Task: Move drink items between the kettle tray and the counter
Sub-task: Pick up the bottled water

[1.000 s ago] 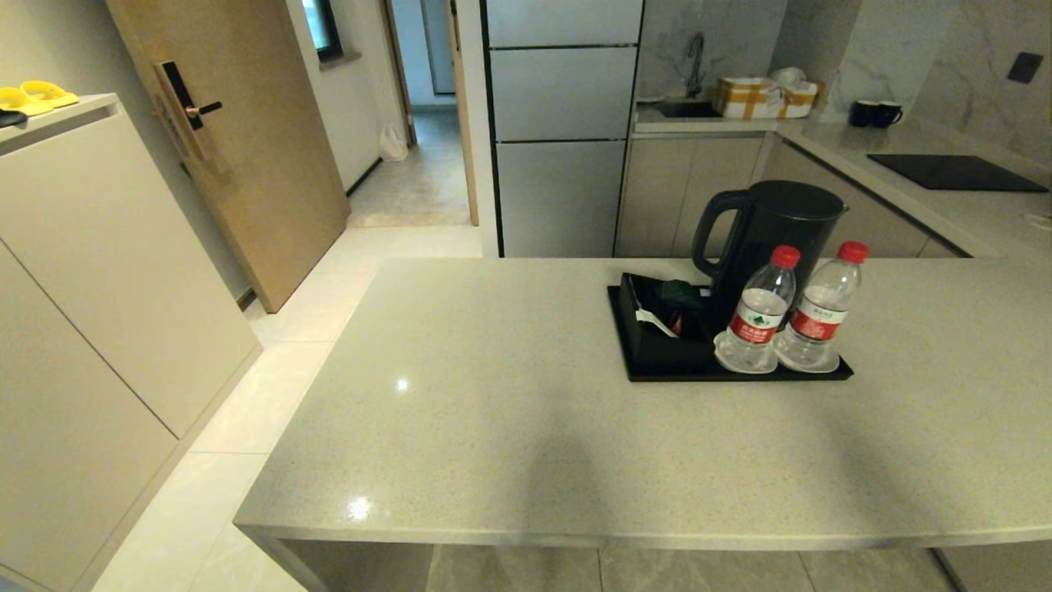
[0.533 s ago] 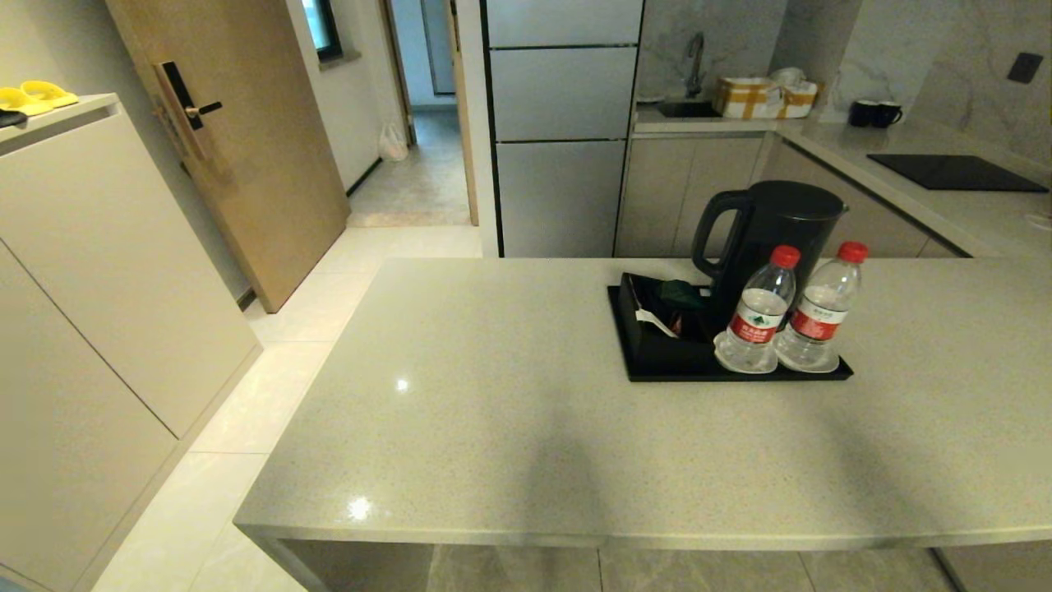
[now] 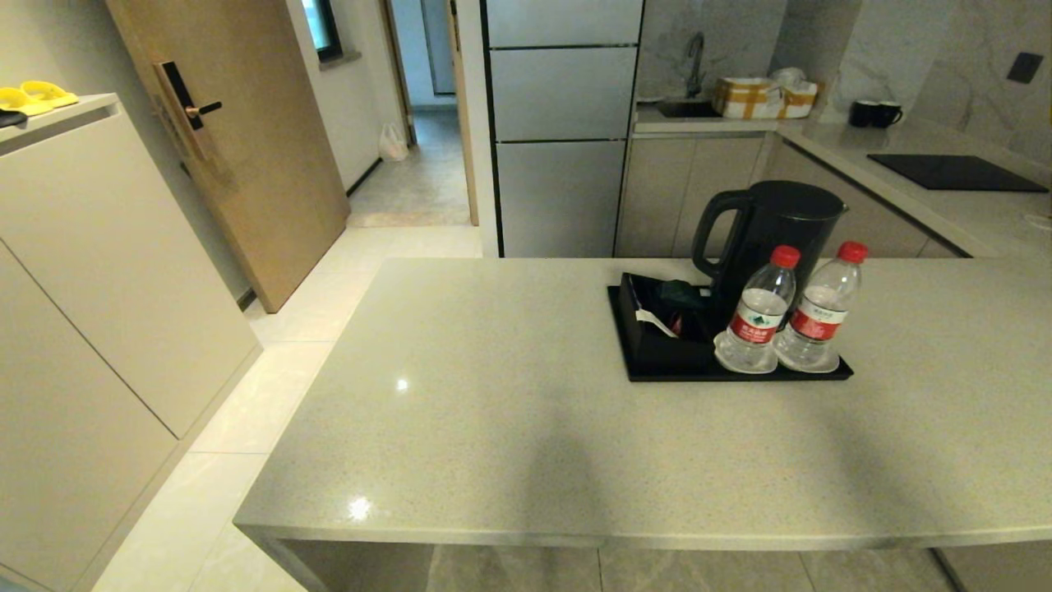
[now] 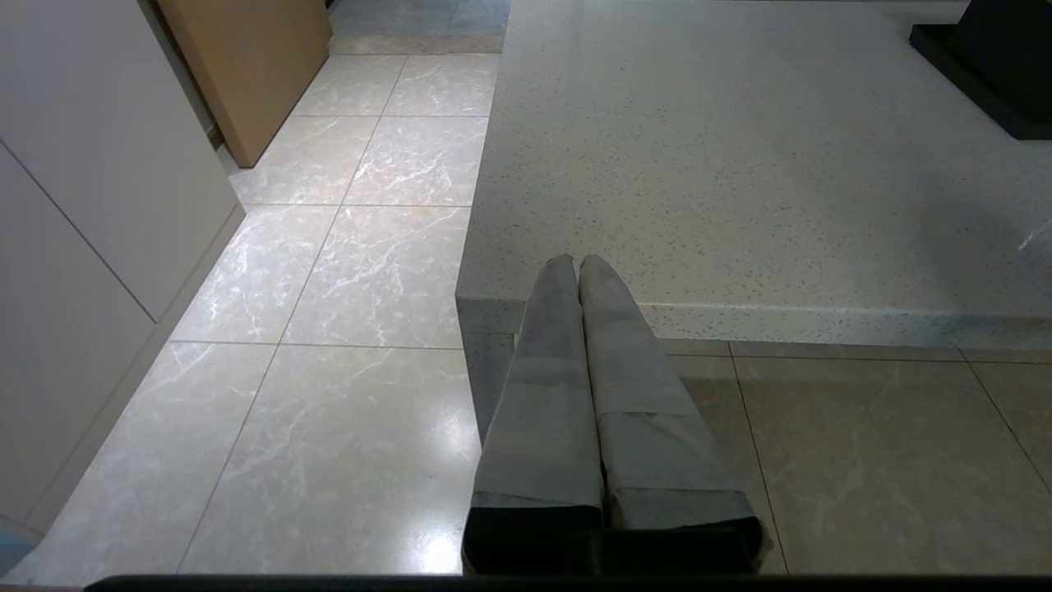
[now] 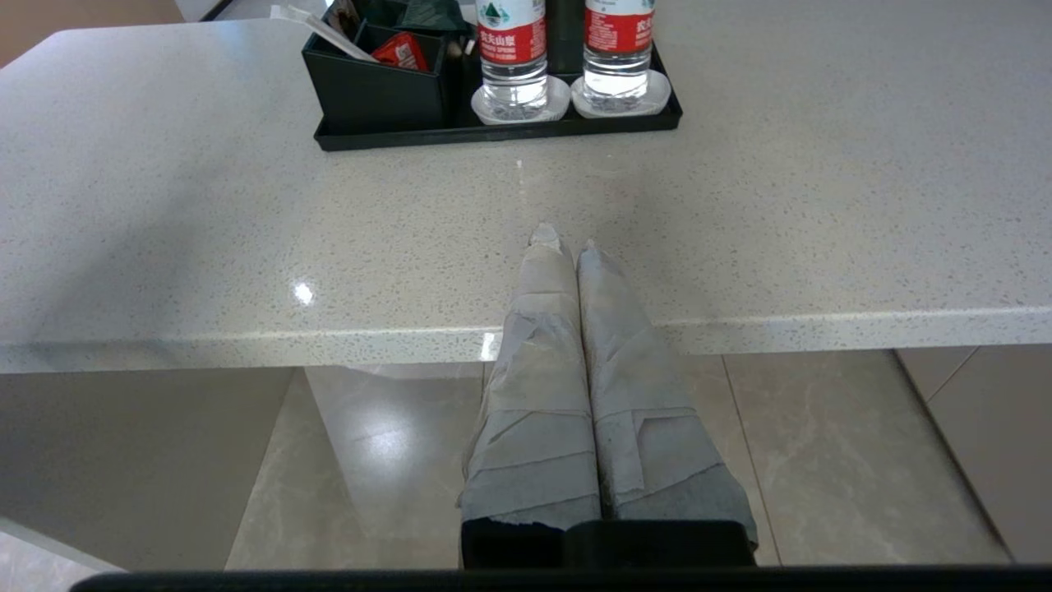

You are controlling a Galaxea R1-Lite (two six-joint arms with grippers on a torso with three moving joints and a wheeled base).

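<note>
While both small clear red-capped water bottles (image 3: pixel 756 316) stand close together on the flat black kettle tray (image 3: pixel 657 372), my right gripper (image 5: pixel 560 245) and left gripper (image 4: pixel 575 263), fingers pressed together, hang at the grey speckled stone counter (image 3: pixel 493 411) edge; I fear reaching one topples its neighbour.

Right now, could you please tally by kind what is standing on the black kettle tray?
Water bottles: 2, each upright on a coaster
White coasters: 2
Kettle: 1
Black sachet holder: 1
Total: 6 things on the kettle tray
</note>
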